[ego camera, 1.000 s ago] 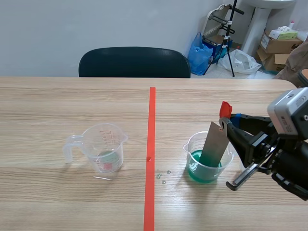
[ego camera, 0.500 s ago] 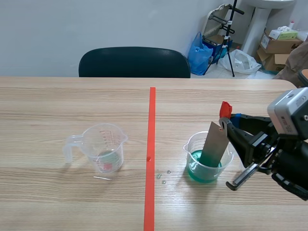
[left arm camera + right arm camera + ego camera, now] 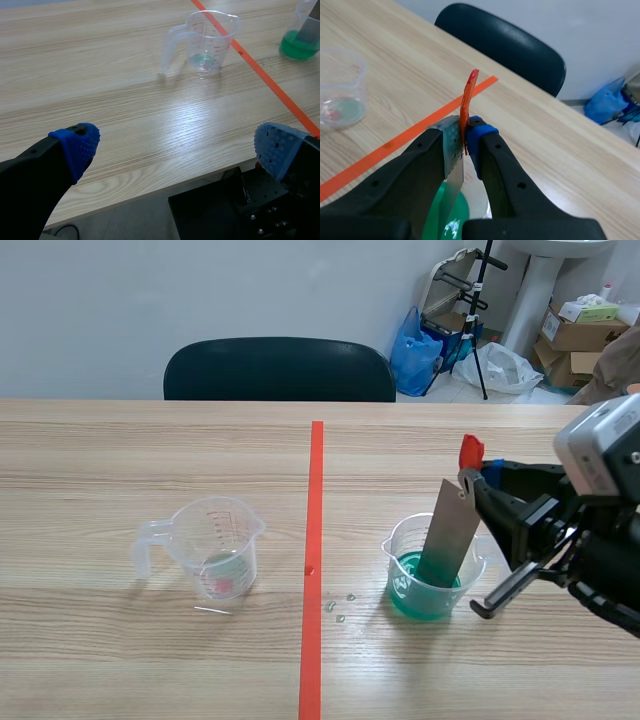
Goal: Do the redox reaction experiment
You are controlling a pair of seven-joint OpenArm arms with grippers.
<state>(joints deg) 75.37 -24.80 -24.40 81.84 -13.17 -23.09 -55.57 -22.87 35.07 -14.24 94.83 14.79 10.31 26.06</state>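
Scene view: black chair (image 3: 278, 368) beyond table (image 3: 100, 460), droplets (image 3: 340, 606) beside the beaker (image 3: 401, 545).

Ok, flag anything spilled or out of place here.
A few small clear drops lie on the table between the orange tape line and the green-liquid beaker: likely splashes. Nothing else stands out.

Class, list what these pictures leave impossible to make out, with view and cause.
1. Lower end of the metal strip: scene view, sunk in green liquid; right wrist view, behind the right pincer.
2. Scale on the measuring cup: scene and left wrist views, too small to read.
3. Beaker: left wrist view, cut off by the edge.
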